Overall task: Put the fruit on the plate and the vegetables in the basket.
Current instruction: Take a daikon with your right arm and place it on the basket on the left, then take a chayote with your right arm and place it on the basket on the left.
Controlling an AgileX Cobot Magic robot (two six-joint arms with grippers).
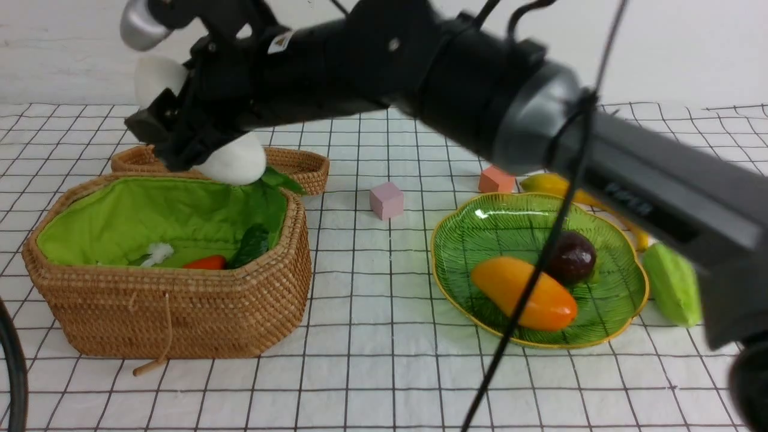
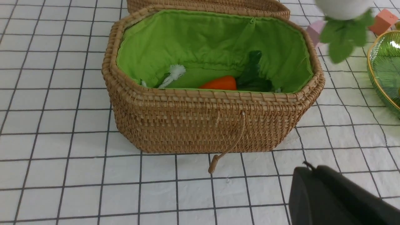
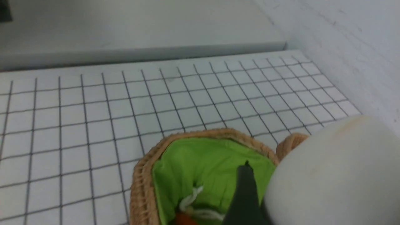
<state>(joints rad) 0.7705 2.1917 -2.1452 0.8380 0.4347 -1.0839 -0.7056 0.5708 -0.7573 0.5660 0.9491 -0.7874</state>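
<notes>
My right gripper (image 1: 180,141) is shut on the fat white radish (image 1: 235,161) and holds it above the back rim of the wicker basket (image 1: 180,312), green leaves (image 1: 279,179) hanging down. The radish fills the right wrist view (image 3: 337,175) beside one black finger (image 3: 245,193). The orange carrot (image 1: 205,263) lies in the basket. The mango (image 1: 522,291) and mangosteen (image 1: 573,257) lie on the green plate (image 1: 498,222). The banana (image 1: 549,183) lies behind the plate, partly hidden by my arm. The star fruit (image 1: 672,282) lies right of the plate. My left gripper (image 2: 307,167) is shut and empty in front of the basket (image 2: 212,125).
The flat woven lid (image 1: 300,165) lies behind the basket. A pink cube (image 1: 386,200) sits on the grid cloth between basket and plate, and an orange cube behind the plate. My right arm spans the scene above the plate, its cable hanging in front.
</notes>
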